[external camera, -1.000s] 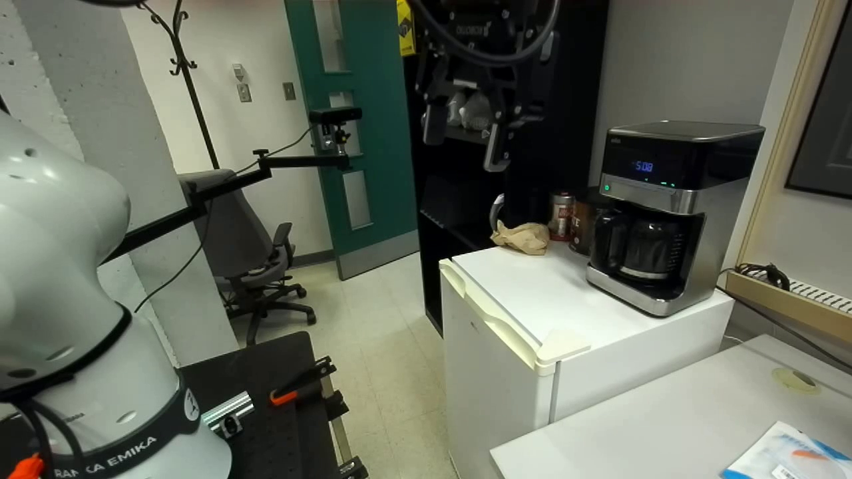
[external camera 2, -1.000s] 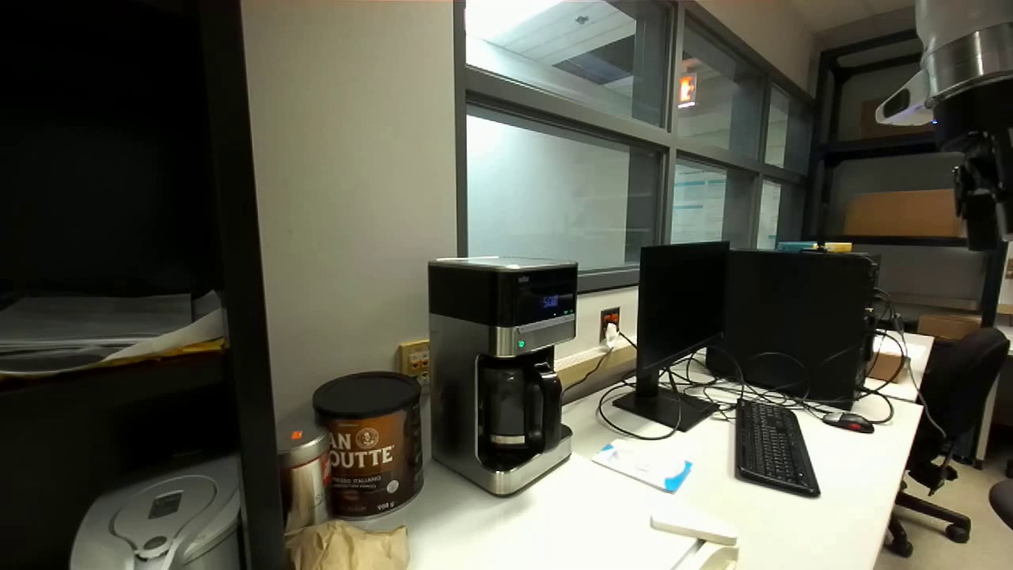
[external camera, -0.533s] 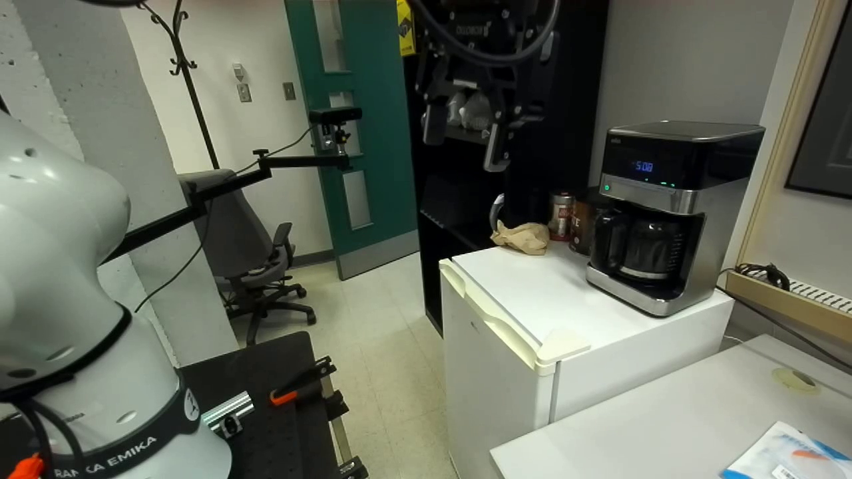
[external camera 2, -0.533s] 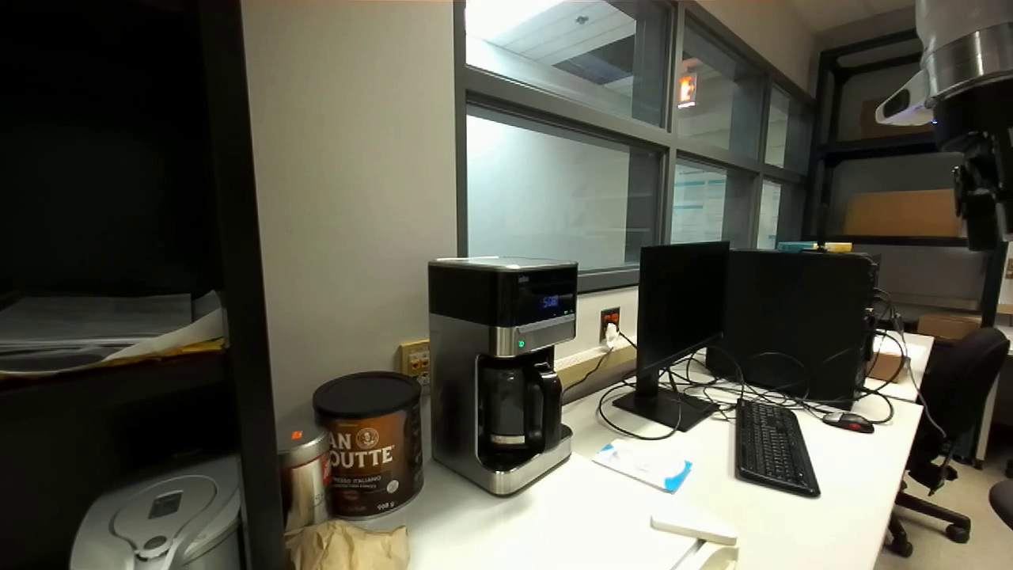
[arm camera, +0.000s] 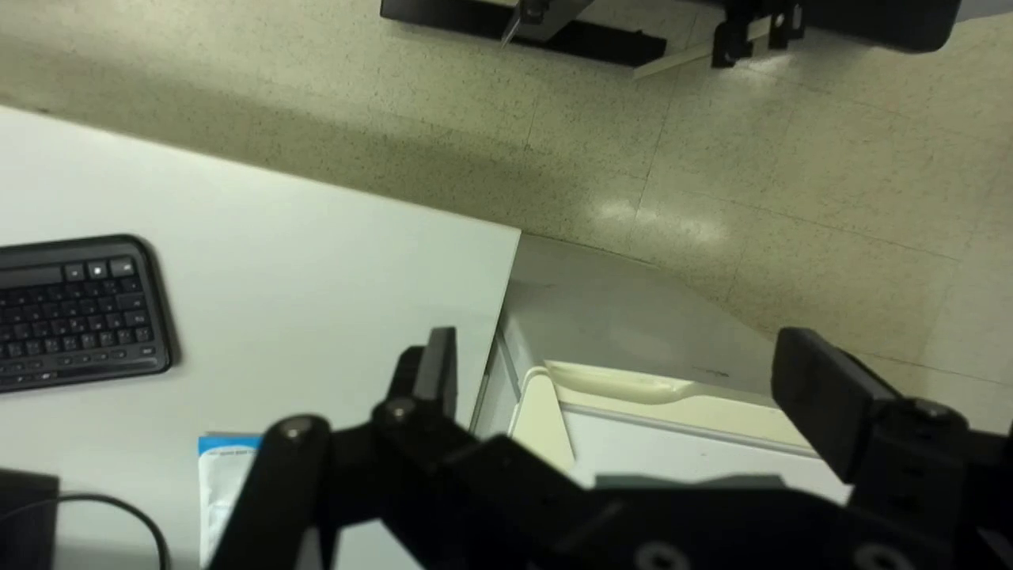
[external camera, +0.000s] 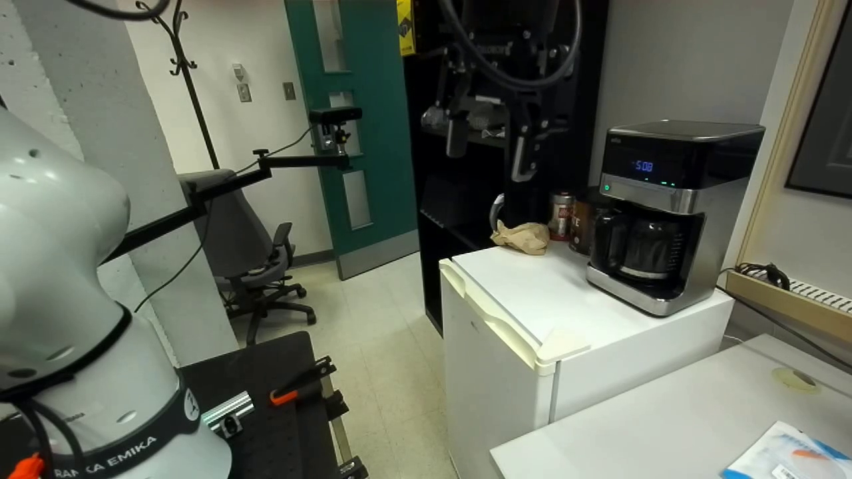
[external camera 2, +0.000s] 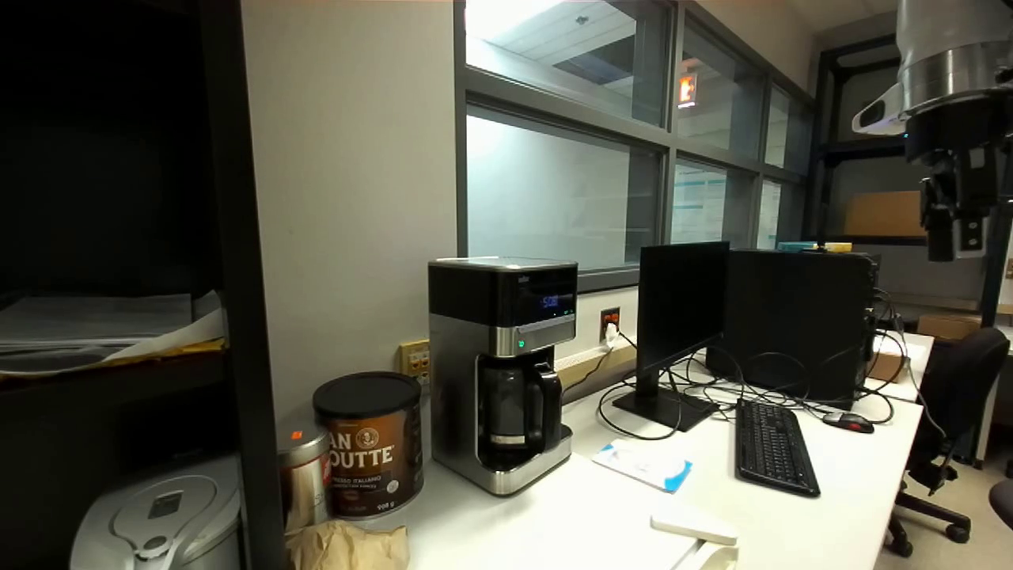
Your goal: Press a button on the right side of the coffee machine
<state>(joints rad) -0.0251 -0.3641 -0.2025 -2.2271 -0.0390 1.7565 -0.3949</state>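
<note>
Coffee machine (external camera: 679, 199): boxy black drip maker with silver-grey sides and band (external camera: 639, 190), upright on the flat top of a white box-shaped mini-fridge (external camera: 496, 399), near the light grey wall (external camera 2: 356, 198).
Display (external camera: 643, 166): blue digits on glossy black, reading 5:08; a small green light (external camera: 607, 187) glows on the silver-grey band below.
Carafe (external camera: 649, 253): dark glass with a black handle (external camera: 606, 239), seated in the machine's bay.
Gripper (external camera: 490, 153): black, two-fingered, in the air and well apart from the coffee machine; its fingers (arm camera: 827, 396) point downward in both exterior views and stand spread wide, and in the wrist view the fridge's cream handle strip (arm camera: 673, 400) shows through the gap between them.
Arm (external camera: 60, 219): smooth white jointed body marked EMIKA, its base on a black tabletop (external camera: 279, 439).
Canister (external camera 2: 376, 459): brown cylinder with a black lid, just beside the coffee machine.
Tin (external camera 2: 305, 475): silver and red metal cylinder next to the canister, partly hidden by a black shelf post (external camera 2: 240, 237) in an exterior view.
Paper (external camera: 522, 238): crumpled and brown, near the tin on the fridge top; sheet or bag, I cannot tell.
Desk (external camera: 639, 426): white and flat, just beside the fridge, bearing a white and blue packet (external camera: 789, 452), a black keyboard (external camera 2: 775, 447) and a black monitor (external camera 2: 682, 309).
</note>
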